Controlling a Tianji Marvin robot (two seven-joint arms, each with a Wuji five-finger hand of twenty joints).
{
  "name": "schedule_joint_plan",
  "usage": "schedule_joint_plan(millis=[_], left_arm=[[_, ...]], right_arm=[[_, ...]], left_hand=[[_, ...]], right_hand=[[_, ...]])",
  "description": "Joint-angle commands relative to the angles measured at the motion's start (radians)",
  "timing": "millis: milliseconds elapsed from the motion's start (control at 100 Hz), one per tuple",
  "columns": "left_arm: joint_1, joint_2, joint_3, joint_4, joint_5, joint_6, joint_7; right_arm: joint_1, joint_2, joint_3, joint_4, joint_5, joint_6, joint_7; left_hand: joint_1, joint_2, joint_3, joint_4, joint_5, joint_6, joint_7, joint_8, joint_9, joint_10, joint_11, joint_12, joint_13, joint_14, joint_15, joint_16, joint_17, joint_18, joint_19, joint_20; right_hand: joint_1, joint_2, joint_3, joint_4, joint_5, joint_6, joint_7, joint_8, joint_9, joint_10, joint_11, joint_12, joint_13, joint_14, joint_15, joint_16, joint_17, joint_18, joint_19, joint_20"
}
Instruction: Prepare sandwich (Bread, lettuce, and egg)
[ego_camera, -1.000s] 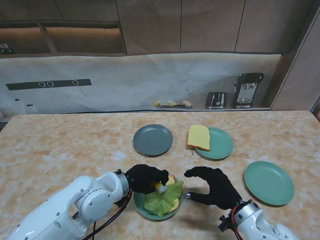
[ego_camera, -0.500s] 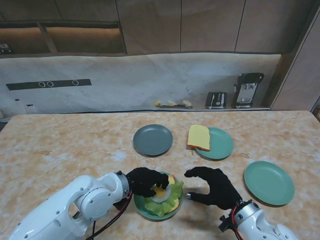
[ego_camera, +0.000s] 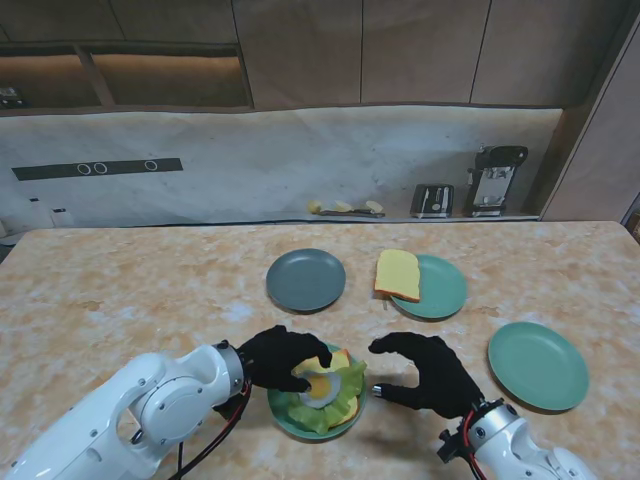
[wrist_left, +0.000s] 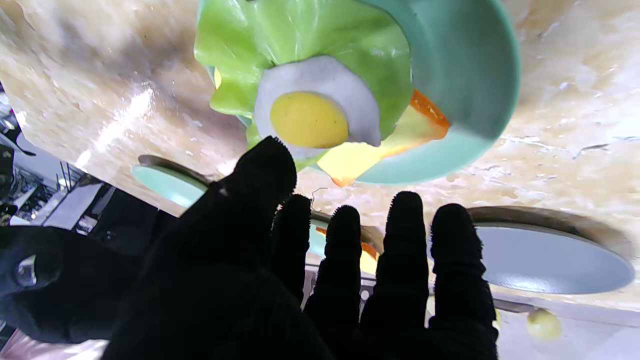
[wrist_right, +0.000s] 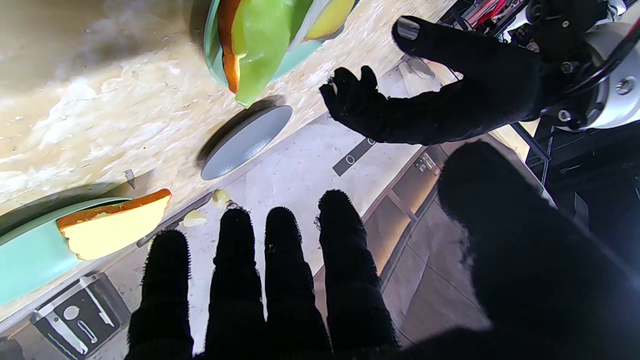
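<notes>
Item: sandwich stack, part built. The fried egg lies on the lettuce leaf, over a bread slice, all on the near green plate.

Key relation: the second bread slice rests on the far green plate, farther from us and to the right of the stack, its long axis running roughly away from us. We judge our right hand the nearer one for fetching it.

Our left hand: fingers spread, holding nothing, at the stack's left edge; its fingertips sit just beside the egg. Whether they touch it we cannot tell.

Our right hand: fingers apart and curled, holding nothing, just right of the near plate.

Count: plates, four (three green, one grey plate); bread slices, two; lettuce, one; egg, one. The third green plate lies at far right.
</notes>
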Motion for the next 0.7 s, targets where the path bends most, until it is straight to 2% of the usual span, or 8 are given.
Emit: schedule_joint_plan(millis=[0,110,160,190,300,430,580,690], left_arm=[[0.03,-0.001,-0.019,-0.018,-0.002,-0.002,0.01],[0.085,-0.009,-0.078,-0.04,-0.008,-0.009,0.049],[0.11,-0.011,-0.107,-0.051,0.001,-0.014,0.062],[0.124,-0.011,-0.125,-0.059,-0.001,-0.014,0.059],[0.173,-0.016,-0.182,-0.078,-0.015,-0.022,0.08],[0.231,-0.027,-0.242,-0.088,-0.03,-0.055,0.141],[0.297,-0.045,-0.295,-0.087,-0.064,-0.094,0.246],[0.341,-0.058,-0.324,-0.085,-0.102,-0.125,0.305]], right_arm=[[0.001,-0.006,-0.004,0.002,-0.002,0.002,0.011],[0.014,-0.006,-0.004,0.007,0.0,0.002,0.017],[0.021,-0.005,-0.002,0.009,-0.001,0.001,0.02],[0.025,-0.005,-0.001,0.01,-0.001,0.001,0.021],[0.046,-0.003,0.003,0.018,-0.007,0.001,0.032],[0.081,-0.002,0.005,0.029,-0.022,0.014,0.035],[0.147,0.002,-0.002,0.067,-0.052,0.028,0.045],[0.202,0.005,-0.013,0.106,-0.075,0.05,0.057]], left_hand=[[-0.006,0.027,-0.025,0.017,-0.02,0.004,-0.018,-0.01,-0.025,0.006,-0.009,-0.024,-0.026,0.008,-0.021,-0.026,-0.026,0.02,-0.026,-0.029],[-0.02,0.032,-0.049,0.014,-0.022,0.003,-0.025,-0.015,-0.034,0.011,-0.02,-0.042,-0.033,0.009,-0.042,-0.043,-0.037,0.028,-0.063,-0.052],[-0.003,0.059,-0.165,0.011,-0.016,0.007,-0.045,-0.03,-0.033,0.011,-0.026,-0.063,-0.028,0.01,-0.049,-0.055,-0.037,0.028,-0.062,-0.06],[0.026,0.086,-0.282,0.014,-0.013,0.006,-0.053,-0.043,-0.034,0.004,-0.036,-0.075,-0.029,0.007,-0.066,-0.072,-0.036,0.032,-0.068,-0.065],[0.016,0.116,-0.38,0.01,-0.001,0.012,-0.127,-0.102,-0.049,0.009,-0.085,-0.128,-0.043,0.0,-0.134,-0.133,-0.043,0.044,-0.145,-0.115],[-0.059,0.131,-0.4,0.004,-0.007,0.017,-0.189,-0.157,-0.072,0.032,-0.132,-0.194,-0.08,0.002,-0.194,-0.205,-0.053,0.048,-0.245,-0.202],[-0.143,0.14,-0.408,-0.001,-0.009,0.022,-0.222,-0.185,-0.072,0.029,-0.133,-0.207,-0.098,0.009,-0.201,-0.223,-0.072,0.052,-0.3,-0.264],[-0.168,0.143,-0.408,-0.001,-0.011,0.03,-0.228,-0.189,-0.075,0.031,-0.133,-0.205,-0.099,0.012,-0.2,-0.224,-0.075,0.048,-0.325,-0.3]], right_hand=[[-0.033,0.018,-0.02,0.026,0.003,-0.01,0.001,0.002,0.023,-0.023,0.0,0.012,-0.013,-0.026,-0.003,0.019,-0.013,-0.014,-0.014,0.02],[-0.033,0.021,-0.02,0.026,0.004,-0.009,0.001,0.002,0.023,-0.023,0.0,0.012,-0.012,-0.026,-0.003,0.02,-0.012,-0.013,-0.014,0.021],[-0.032,0.021,-0.02,0.026,0.003,-0.009,0.001,0.002,0.023,-0.022,0.0,0.012,-0.012,-0.026,-0.003,0.019,-0.012,-0.014,-0.013,0.021],[-0.032,0.021,-0.021,0.026,0.003,-0.01,0.001,0.002,0.023,-0.022,0.0,0.012,-0.011,-0.026,-0.002,0.02,-0.012,-0.013,-0.013,0.021],[-0.032,0.022,-0.022,0.026,0.003,-0.009,0.001,0.002,0.023,-0.022,0.0,0.011,-0.012,-0.025,-0.003,0.02,-0.01,-0.013,-0.013,0.021],[-0.028,0.022,-0.022,0.027,0.002,-0.006,0.0,0.002,0.021,-0.019,-0.001,0.011,-0.012,-0.022,-0.004,0.019,-0.008,-0.012,-0.012,0.022],[-0.022,0.014,-0.024,0.027,0.0,-0.005,-0.001,0.002,0.016,-0.019,0.0,0.012,-0.013,-0.02,-0.005,0.019,-0.007,-0.011,-0.009,0.023],[-0.019,0.006,-0.023,0.028,-0.002,-0.004,-0.002,0.003,0.007,-0.02,-0.001,0.011,-0.019,-0.024,-0.006,0.018,-0.013,-0.012,-0.008,0.023]])
